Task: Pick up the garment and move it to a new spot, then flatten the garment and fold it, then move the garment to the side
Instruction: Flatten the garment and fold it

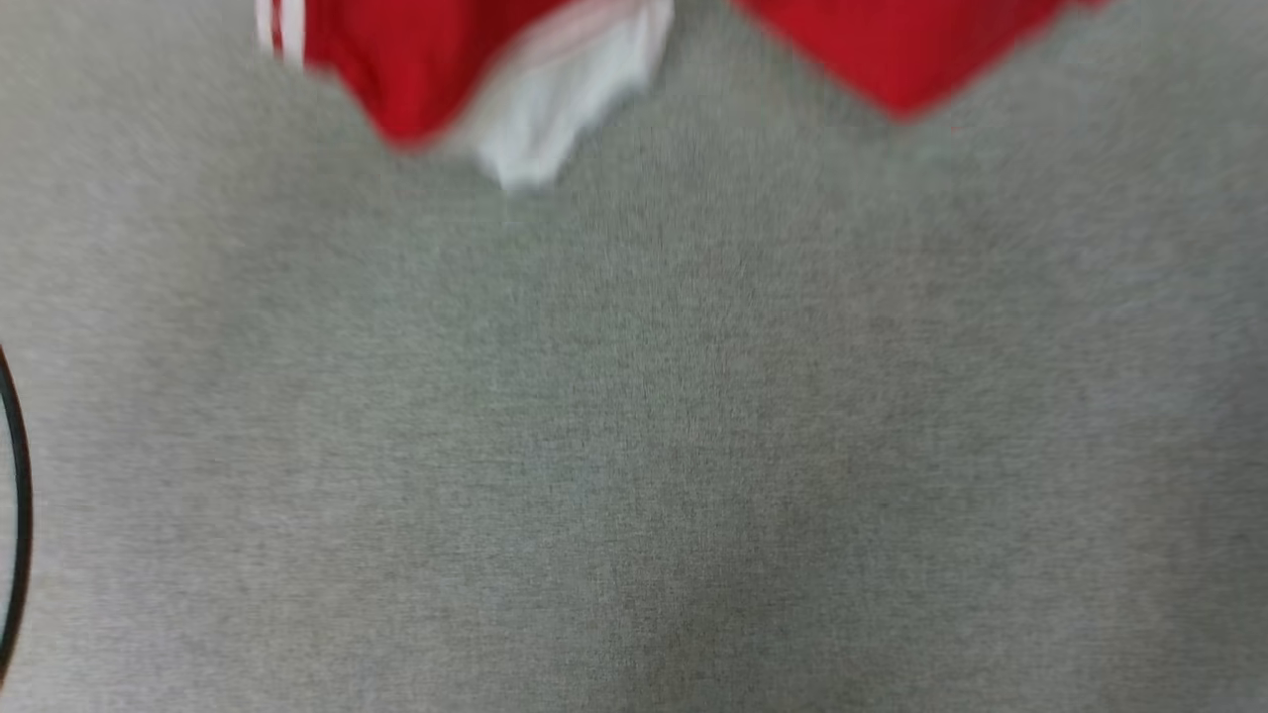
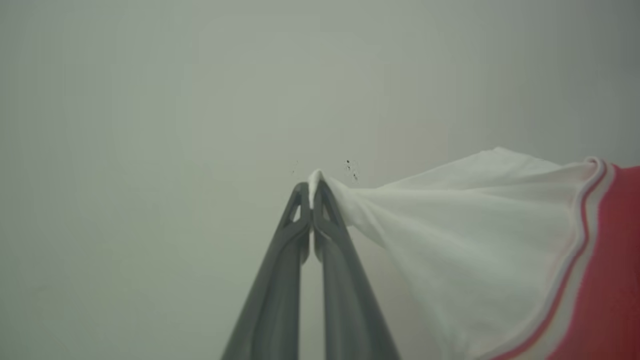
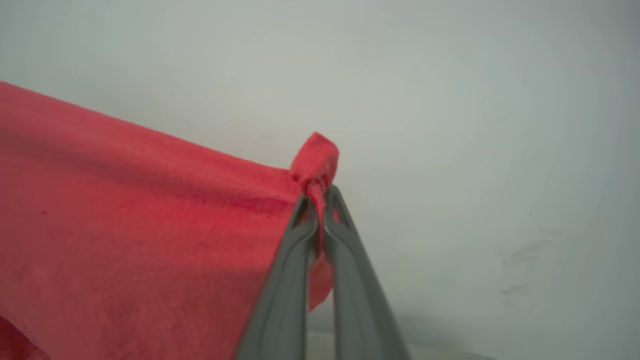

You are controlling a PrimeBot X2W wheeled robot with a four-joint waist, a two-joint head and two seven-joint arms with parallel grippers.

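The garment [image 1: 416, 59], red with a white sleeve and striped trim, hangs into the top of the blurred head view above a grey surface. In the left wrist view my left gripper [image 2: 311, 192] is shut on a pinch of the garment's white sleeve [image 2: 450, 235], which stretches off to the right toward the red body. My right gripper [image 3: 316, 200] is shut on a bunched corner of the red cloth [image 3: 125, 215], which spreads away to the left. The cloth is pulled taut at both grips.
A grey carpet-like surface [image 1: 634, 416] spreads under the hanging cloth. A thin black curved cable [image 1: 20, 515] lies at the left edge. A pale plain wall [image 2: 200, 100] stands behind both grippers.
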